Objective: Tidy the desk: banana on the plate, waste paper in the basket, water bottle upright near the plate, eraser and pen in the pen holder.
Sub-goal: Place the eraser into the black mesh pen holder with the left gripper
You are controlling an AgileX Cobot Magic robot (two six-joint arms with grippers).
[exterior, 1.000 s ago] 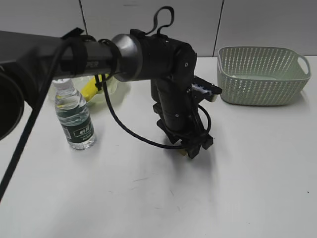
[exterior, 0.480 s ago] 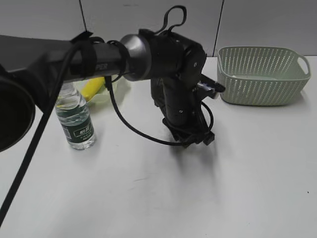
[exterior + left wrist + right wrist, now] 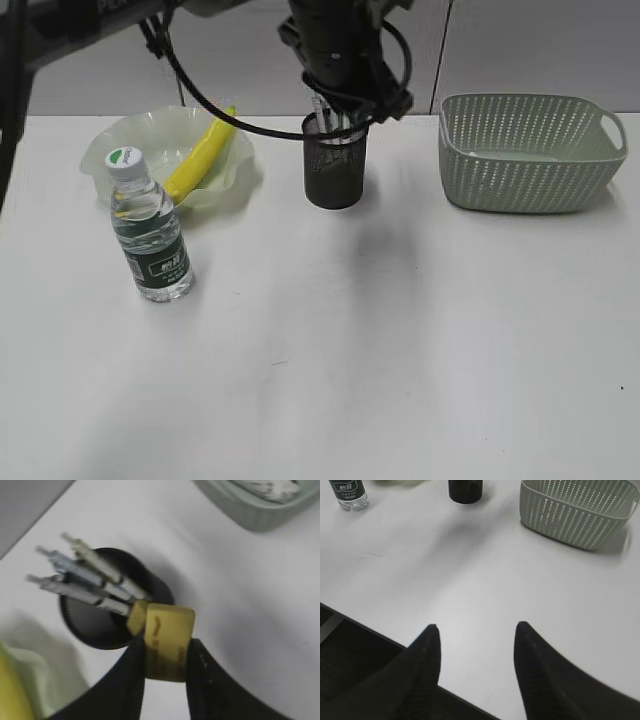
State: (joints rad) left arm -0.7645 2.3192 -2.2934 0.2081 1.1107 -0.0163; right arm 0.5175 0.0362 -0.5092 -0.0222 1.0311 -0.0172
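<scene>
My left gripper [image 3: 166, 652] is shut on a yellow eraser [image 3: 168, 622] and holds it just above the near rim of the black mesh pen holder [image 3: 95, 630], which has several pens [image 3: 85, 580] in it. In the exterior view this gripper [image 3: 347, 105] hangs over the pen holder [image 3: 335, 170]. The banana [image 3: 205, 155] lies in the pale green plate [image 3: 120, 140]. The water bottle [image 3: 150, 235] stands upright in front of the plate. The waste paper [image 3: 265, 486] lies in the basket [image 3: 530, 150]. My right gripper [image 3: 477, 630] is open and empty over the desk's front edge.
The white desk [image 3: 400, 350] stretches in front of the objects. The basket stands at the back right, to the right of the pen holder. The right wrist view also shows the bottle [image 3: 347, 492], the pen holder [image 3: 465, 490] and the basket [image 3: 580, 515] far ahead.
My left arm has lifted off the middle of the desk and swung back to above the pen holder, with the eraser in its jaws. Nothing else has moved.
</scene>
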